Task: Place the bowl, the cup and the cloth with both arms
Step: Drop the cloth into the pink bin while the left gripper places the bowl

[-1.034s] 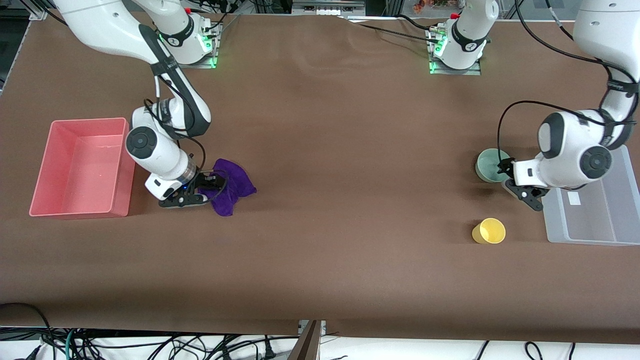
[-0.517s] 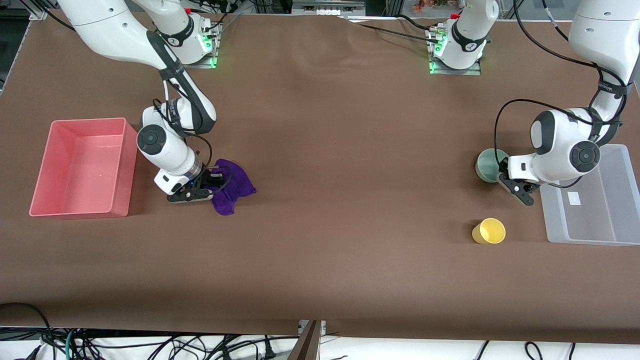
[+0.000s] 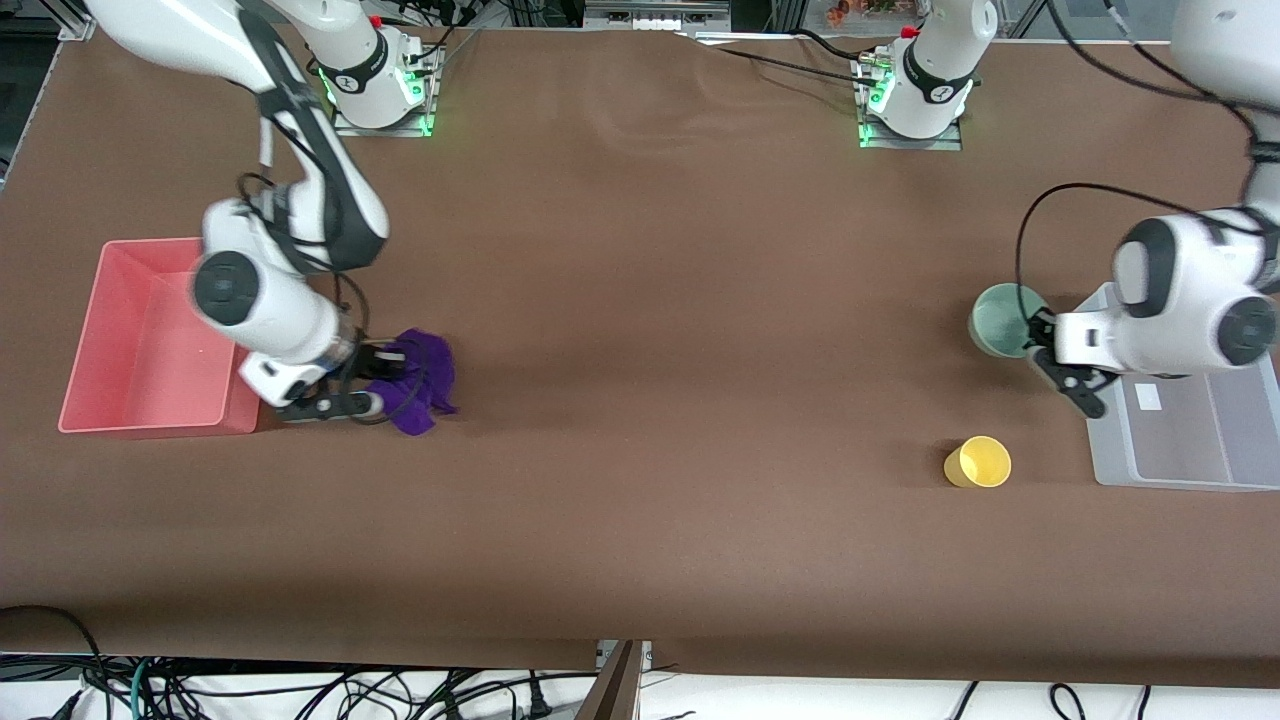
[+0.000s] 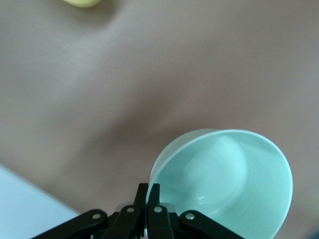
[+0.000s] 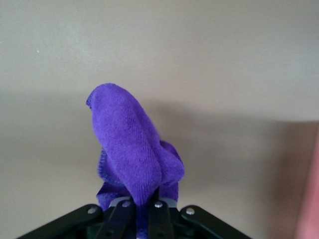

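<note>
Right gripper (image 3: 385,385): clamped on the cloth, up off the table, just beside the red bin at the right arm's end.
Right gripper, wrist view (image 5: 144,211): fingers drawn tight together, purple fabric pinched between them.
Cloth (image 3: 420,380): deep purple, bunched and draped from the right gripper's fingers, folds hanging over the brown table (image 3: 660,300); in the right wrist view (image 5: 134,154) risen in a rounded hump above the fingertips.
Red bin (image 3: 120,330): open-topped, at the right arm's end of the table, partly covered by the right arm's wrist.
Left gripper (image 3: 1045,340): closed on the rim of the bowl, up in the air, over the table just beside the clear bin.
Left gripper, wrist view (image 4: 149,199): fingers nearly touching, the bowl's thin wall squeezed between them.
Bowl (image 3: 1003,320): pale mint green, held by its rim, tilted with the opening toward the front camera; in the left wrist view (image 4: 234,184) smooth inside, nothing in it.
Clear bin (image 3: 1190,440): translucent, at the left arm's end of the table, partly under the left arm's wrist.
Cup (image 3: 978,462): yellow, upright on the table, nearer to the front camera than the bowl, near the clear bin's corner, apart from both; only a yellow sliver (image 4: 82,2) in the left wrist view.
</note>
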Robot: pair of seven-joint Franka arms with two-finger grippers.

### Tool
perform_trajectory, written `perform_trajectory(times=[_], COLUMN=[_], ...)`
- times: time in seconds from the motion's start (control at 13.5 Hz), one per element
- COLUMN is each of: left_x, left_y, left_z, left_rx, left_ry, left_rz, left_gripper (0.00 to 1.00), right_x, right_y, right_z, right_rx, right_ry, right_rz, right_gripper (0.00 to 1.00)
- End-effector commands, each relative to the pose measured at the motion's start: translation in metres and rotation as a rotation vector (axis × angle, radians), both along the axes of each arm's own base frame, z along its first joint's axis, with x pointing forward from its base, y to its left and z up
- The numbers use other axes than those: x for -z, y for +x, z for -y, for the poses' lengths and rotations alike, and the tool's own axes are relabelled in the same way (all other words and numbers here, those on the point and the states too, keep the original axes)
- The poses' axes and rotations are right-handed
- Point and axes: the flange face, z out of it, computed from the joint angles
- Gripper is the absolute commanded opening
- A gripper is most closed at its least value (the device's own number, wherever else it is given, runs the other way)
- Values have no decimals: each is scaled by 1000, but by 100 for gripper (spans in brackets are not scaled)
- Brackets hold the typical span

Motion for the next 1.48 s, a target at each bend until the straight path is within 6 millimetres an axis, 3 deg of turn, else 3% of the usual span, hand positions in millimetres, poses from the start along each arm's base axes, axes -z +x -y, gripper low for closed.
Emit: perform_trajectory(times=[0.0,0.22,0.44,0.59,0.66,0.81,0.89,0.96,1.03,1.11,1.26,1.4], left_x=[-63,-64,-18,20,36,76,86,88,86,74,44,1], left_y=[30,52,46,35,29,19,19,21,23,28,37,48], left_z=[-42,-120,-208,-254,-267,-280,-282,-282,-282,-278,-270,-243], left_rx=[23,137,108,103,101,74,71,64,54,48,46,57], left_ry=[-12,4,1,7,4,-21,-18,-10,-15,-18,-6,-18], left_rz=[55,108,117,165,177,154,160,177,190,210,243,249], left_gripper=[0,0,0,0,0,0,0,19,94,100,100,100], right_x=[-86,-133,-150,-139,-123,-83,-64,-48,-34,-20,0,-2], right_y=[17,5,-13,-23,-28,-38,-44,-49,-54,-57,-61,-59], right_z=[62,164,243,281,294,307,312,316,318,320,327,326], right_rx=[-41,-99,-145,-169,-154,-137,-129,-123,-117,-117,-109,-100], right_ry=[-12,-18,-17,-33,-31,-19,-13,-7,-4,-5,-11,-9], right_rz=[-92,-177,-183,-215,-238,-270,-276,-287,-301,-304,-287,-285], right_gripper=[0,0,0,0,0,0,0,0,0,0,0,99])
